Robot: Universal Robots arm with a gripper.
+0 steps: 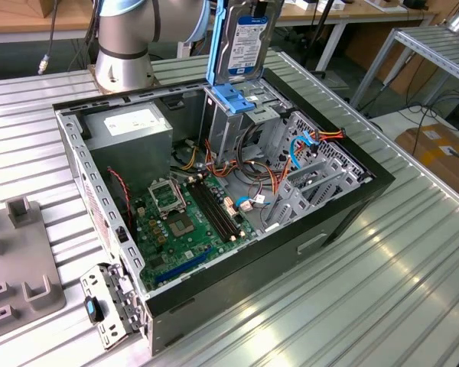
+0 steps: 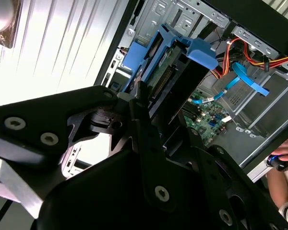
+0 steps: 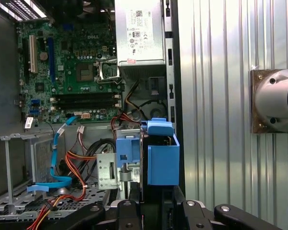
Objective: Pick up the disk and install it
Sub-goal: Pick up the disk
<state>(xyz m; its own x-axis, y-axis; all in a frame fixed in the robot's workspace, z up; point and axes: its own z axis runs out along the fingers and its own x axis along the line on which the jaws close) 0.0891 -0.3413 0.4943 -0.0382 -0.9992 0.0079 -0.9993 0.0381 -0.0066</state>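
Observation:
The disk (image 1: 249, 38) hangs upright above the open computer case (image 1: 344, 206), silver with a white-and-blue label and a blue rail down its side. Its lower edge is just over the metal drive cage (image 1: 228, 130), whose light-blue latch piece (image 1: 233, 99) sits on top. In the second wrist view my gripper (image 2: 165, 112) is shut on the disk (image 2: 165, 79), one black finger on each face. In the first wrist view the disk (image 3: 162, 153) is seen end-on, its blue rail facing the camera, with my gripper (image 3: 156, 206) closed around it beside the case wall.
A grey power-supply box (image 1: 130, 126) sits in the case's far corner and the green motherboard (image 1: 183, 222) covers its floor. Orange and red cables (image 1: 321, 136) run by the cage. The arm's base (image 1: 122, 46) stands behind the case. A person's hand (image 2: 283, 163) is near the case.

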